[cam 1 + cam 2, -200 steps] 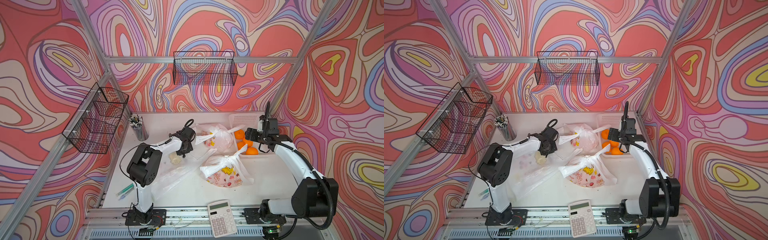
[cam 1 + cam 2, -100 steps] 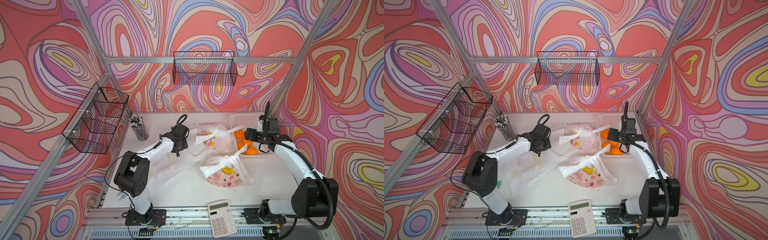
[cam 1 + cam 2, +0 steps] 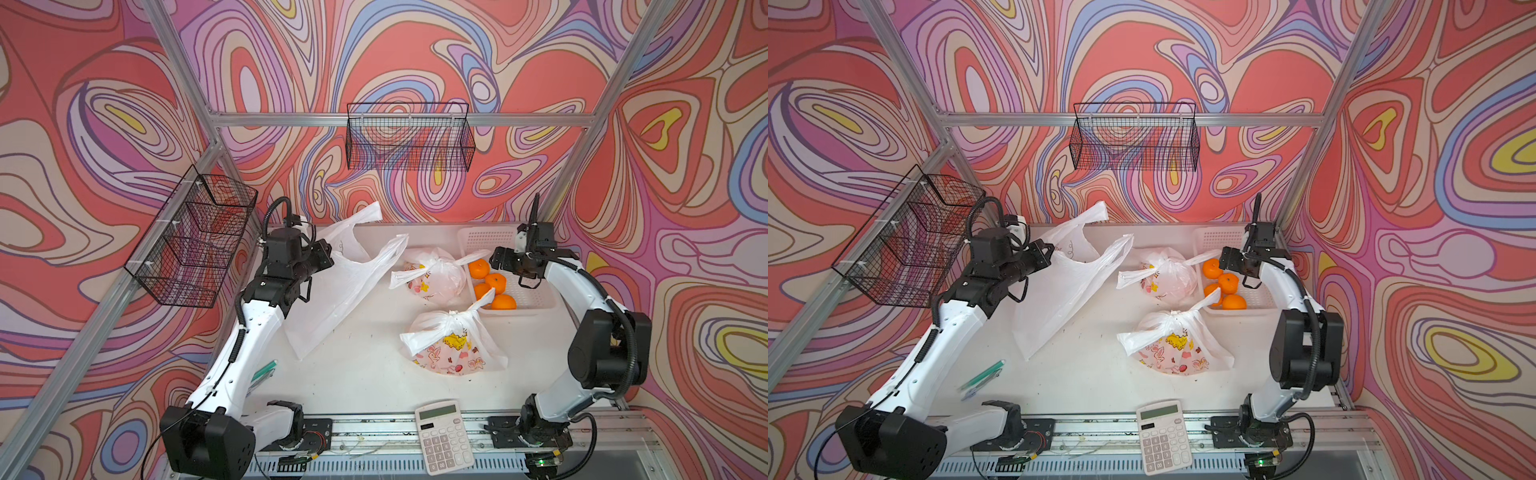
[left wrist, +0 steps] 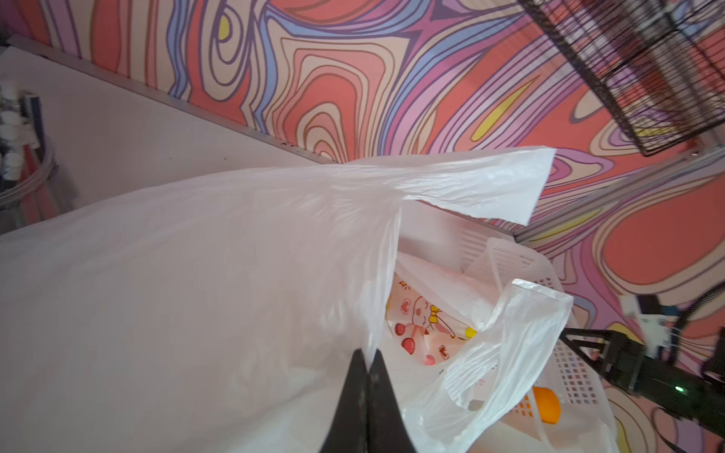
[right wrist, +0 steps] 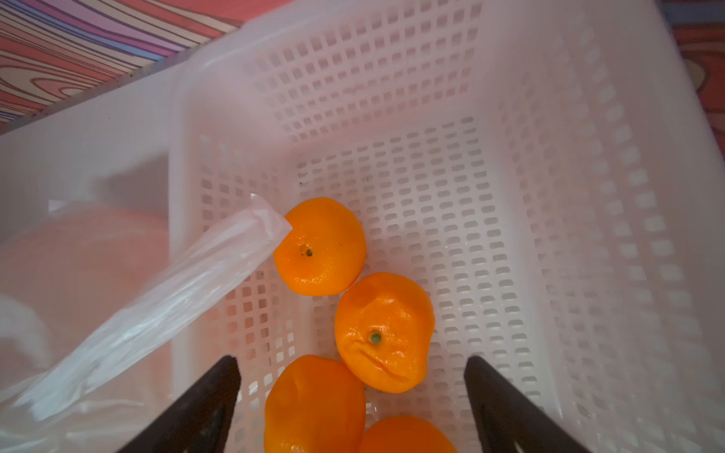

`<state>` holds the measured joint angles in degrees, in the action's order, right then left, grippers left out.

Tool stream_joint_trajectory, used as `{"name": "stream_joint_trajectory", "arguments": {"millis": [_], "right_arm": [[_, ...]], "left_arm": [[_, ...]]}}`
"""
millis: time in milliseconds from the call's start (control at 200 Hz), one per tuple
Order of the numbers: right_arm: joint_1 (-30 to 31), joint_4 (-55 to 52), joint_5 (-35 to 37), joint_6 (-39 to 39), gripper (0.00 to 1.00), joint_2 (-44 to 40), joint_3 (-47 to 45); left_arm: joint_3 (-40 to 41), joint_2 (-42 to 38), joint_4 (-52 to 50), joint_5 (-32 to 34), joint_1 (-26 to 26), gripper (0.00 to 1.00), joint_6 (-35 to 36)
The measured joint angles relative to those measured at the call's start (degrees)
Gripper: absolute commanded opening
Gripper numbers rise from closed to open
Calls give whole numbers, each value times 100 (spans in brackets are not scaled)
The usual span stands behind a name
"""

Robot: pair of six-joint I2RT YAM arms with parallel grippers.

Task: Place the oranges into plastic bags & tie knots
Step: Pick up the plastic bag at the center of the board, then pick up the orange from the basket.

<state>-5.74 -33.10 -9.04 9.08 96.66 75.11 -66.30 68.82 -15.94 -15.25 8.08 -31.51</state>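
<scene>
Oranges (image 3: 496, 282), four small round bright fruits with glossy, dimpled skin, lie clustered and touching in the near left part of a white perforated plastic basket (image 3: 540, 299) at the table's far right corner. In the right wrist view two of them show a tiny green stem dot. The right gripper (image 5: 351, 359) hangs just above these oranges with its black jaws spread wide and nothing between them.

Two bulging translucent white plastic bags printed with cartoon bunnies are tied. The far tied bag (image 3: 438, 278) sits just beside the basket, and one ear of its knot (image 3: 424, 271) reaches over the basket rim. The near tied bag (image 3: 455, 351) lies toward the table's middle, its knot (image 3: 451, 322) a twisted white bunch with one ear pointing at the basket.

The left gripper (image 4: 368, 361) is closed, pinching the rim of a plain empty translucent white handled bag (image 3: 345, 286). That bag drapes down to the white table (image 3: 365, 386) with both handle loops raised. A white calculator (image 3: 442, 440) lies at the front edge.
</scene>
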Motion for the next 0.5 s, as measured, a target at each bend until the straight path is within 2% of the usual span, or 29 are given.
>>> {"name": "stream_joint_trajectory", "arguments": {"millis": [195, 371, 501], "right_arm": [[-31, 4, 24, 20, 94, 575, 0], [-31, 7, 15, 20, 92, 933, -2], [-31, 26, 31, 11, 84, 1071, -2]], "left_arm": [[-90, -92, 393, -1049, -50, 0, 37], [-125, -146, 664, -1637, -96, 0, 37], [-125, -146, 798, -1976, -107, 0, -7]]}}
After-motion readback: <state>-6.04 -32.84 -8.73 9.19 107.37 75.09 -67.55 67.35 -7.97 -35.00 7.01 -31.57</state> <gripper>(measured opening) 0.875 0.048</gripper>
